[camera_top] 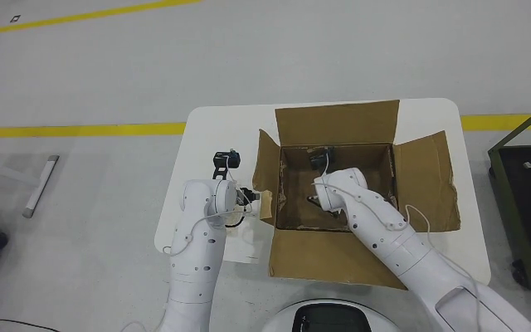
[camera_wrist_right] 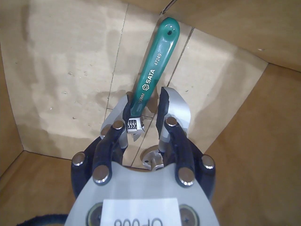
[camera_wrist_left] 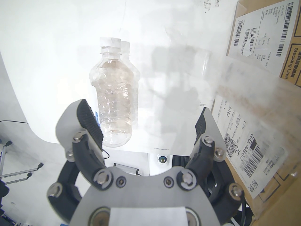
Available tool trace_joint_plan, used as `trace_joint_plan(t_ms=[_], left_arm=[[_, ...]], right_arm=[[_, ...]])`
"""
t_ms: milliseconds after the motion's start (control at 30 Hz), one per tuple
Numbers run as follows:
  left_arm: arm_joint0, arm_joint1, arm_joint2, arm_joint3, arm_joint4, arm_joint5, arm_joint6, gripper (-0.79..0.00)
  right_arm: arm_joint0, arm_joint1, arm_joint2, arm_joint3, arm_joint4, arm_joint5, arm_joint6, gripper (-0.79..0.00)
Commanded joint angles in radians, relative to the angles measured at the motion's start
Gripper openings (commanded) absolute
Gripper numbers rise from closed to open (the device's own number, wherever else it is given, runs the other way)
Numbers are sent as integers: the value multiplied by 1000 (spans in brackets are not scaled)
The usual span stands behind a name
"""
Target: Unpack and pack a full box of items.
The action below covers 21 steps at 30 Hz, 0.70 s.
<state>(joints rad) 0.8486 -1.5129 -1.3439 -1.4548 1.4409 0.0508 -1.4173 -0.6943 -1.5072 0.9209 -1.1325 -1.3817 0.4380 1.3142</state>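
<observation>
Straddling the green-handled wrench (camera_wrist_right: pixel 155 71) on the floor of the open box (camera_top: pixel 336 123), my right gripper (camera_wrist_right: pixel 145 98) had its jaws apart, one pad touching the neck, nothing clamped. The wrench lay flat, not yet lifted. Outside, a clear bottle (camera_wrist_left: pixel 112 95) lay on the bench (camera_wrist_left: pixel 58 24) beneath my left gripper (camera_wrist_left: pixel 143 108), jaws wide and empty. I judged unpacking still at an early stage, with all the repacking left.

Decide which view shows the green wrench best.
Right wrist view: the wrench lies in the box, within the open right hand. In the top view the right arm covers it; the left wrist view faces a bottle.
</observation>
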Motion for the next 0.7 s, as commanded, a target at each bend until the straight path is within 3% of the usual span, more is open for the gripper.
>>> trace_joint_plan(t_ms=[0,267,667], left_arm=[[0,0,0,0,0,0,0,0],[0,0,0,0,0,0,0,0],[0,0,0,0,0,0,0,0]], right_arm=[[1,-3,0,11,-3,-3,-1,-536],[2,-15,0,36,-9,-15,-3,-785],[-25,-13,20,-25,-24,-142,31,-785]])
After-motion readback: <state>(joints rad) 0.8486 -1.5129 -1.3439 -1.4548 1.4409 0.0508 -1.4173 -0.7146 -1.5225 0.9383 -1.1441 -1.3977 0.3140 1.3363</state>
